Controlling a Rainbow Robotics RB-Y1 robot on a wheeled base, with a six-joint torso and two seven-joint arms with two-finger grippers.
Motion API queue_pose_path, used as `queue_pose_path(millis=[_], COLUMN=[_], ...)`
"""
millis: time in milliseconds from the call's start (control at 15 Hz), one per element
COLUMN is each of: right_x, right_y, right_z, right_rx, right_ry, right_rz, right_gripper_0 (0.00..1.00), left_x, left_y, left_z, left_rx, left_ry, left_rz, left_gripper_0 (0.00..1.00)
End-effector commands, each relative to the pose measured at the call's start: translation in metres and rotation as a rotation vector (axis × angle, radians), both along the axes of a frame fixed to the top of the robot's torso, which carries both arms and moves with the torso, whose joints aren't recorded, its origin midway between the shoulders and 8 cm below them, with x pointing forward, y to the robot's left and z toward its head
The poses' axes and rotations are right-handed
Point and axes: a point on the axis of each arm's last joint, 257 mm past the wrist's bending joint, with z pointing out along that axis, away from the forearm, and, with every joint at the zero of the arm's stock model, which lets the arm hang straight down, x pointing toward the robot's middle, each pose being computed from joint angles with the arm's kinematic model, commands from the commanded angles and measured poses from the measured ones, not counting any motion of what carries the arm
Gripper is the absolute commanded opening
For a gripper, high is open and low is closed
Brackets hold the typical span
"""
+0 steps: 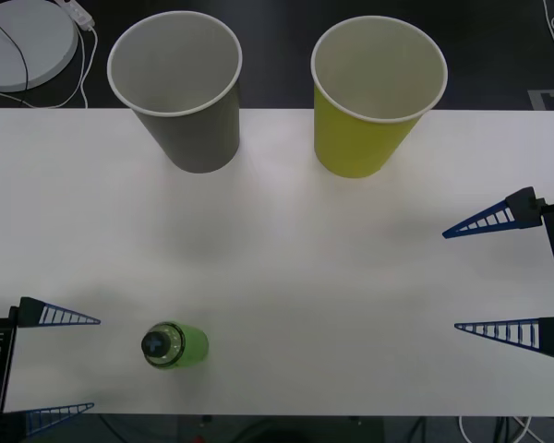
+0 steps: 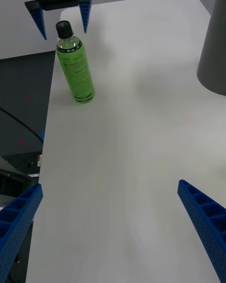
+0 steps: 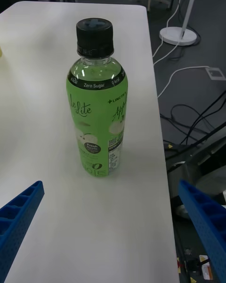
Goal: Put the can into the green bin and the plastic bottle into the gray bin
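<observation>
The plastic bottle (image 1: 174, 344) stands upright near the table's front edge, clear green with a black cap; its label faces the left wrist view (image 3: 96, 108). My left gripper (image 1: 74, 365) is open just to its left, level with it, fingers apart and empty. It also appears beyond the bottle (image 2: 75, 66) in the right wrist view, as the left gripper (image 2: 61, 14). The gray bin (image 1: 175, 92) stands at the back left and the green bin (image 1: 379, 92) at the back right, both upright. My right gripper (image 1: 452, 277) hangs open at the right edge. The can is out of view.
The white table (image 1: 305, 277) ends just in front of the bottle. A white round disc (image 1: 23, 41) with a cable lies beyond the far left corner. Cables (image 3: 188, 122) and a white stand base (image 3: 178, 35) are on the floor beside the table.
</observation>
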Motion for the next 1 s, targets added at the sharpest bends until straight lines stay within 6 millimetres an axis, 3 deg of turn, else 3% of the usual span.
queue_pose_path(millis=[67,467,1000], right_x=[0.0,0.0,0.0], right_y=[0.0,0.0,0.0], right_z=[0.0,0.0,0.0], right_rx=[0.0,0.0,0.0], right_ry=[0.0,0.0,0.0], right_rz=[0.0,0.0,0.0], right_gripper_0=[1.0,1.0,1.0], left_x=[0.0,0.012,0.01], left_y=[-0.011,-0.03,-0.054], left_z=[-0.01,-0.012,-0.015], left_rx=[-0.014,-0.069,-0.115], left_ry=[-0.001,-0.022,0.005], left_rz=[0.012,0.048,0.026], left_gripper_0=[1.0,1.0,1.0])
